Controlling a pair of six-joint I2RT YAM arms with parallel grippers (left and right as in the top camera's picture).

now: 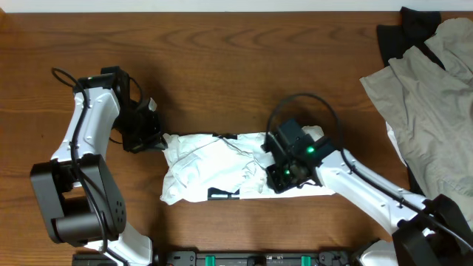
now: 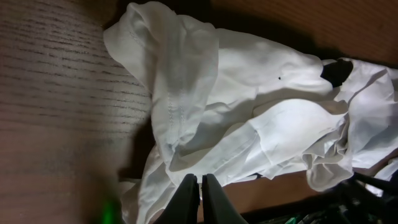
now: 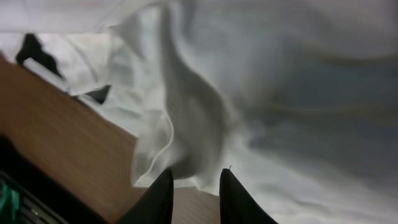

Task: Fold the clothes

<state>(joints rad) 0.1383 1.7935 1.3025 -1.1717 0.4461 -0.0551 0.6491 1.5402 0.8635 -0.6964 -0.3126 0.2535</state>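
Overhead view, from the left: the left gripper [image 1: 151, 137] is at the left end of the white T-shirt [image 1: 214, 166], which lies crumpled in a long bundle on the middle of the tabletop [image 1: 222, 66], near the front edge. In the left wrist view its jaws are together, and they are shut on nothing, above the cloth. At the right end of the bundle is the right gripper [image 1: 279, 176]. In the right wrist view its jaws stand a little apart with a raised fold of the shirt between the tips, and they are not clamped on this fold. Far to the right, well apart from the shirt, lie a beige-grey garment [image 1: 436, 96] and a black garment [image 1: 403, 37].

I judge that the step in hand is to spread the shirt flat, because it is too wrinkled to fold. To do this well, both arms should lift together and pull apart evenly until the cloth is tight, then lay it down smooth. If a grip holds several layers, the shirt may not open.

No brand, label or writing can be read. Only small parts of a black print [image 1: 222, 193] show.
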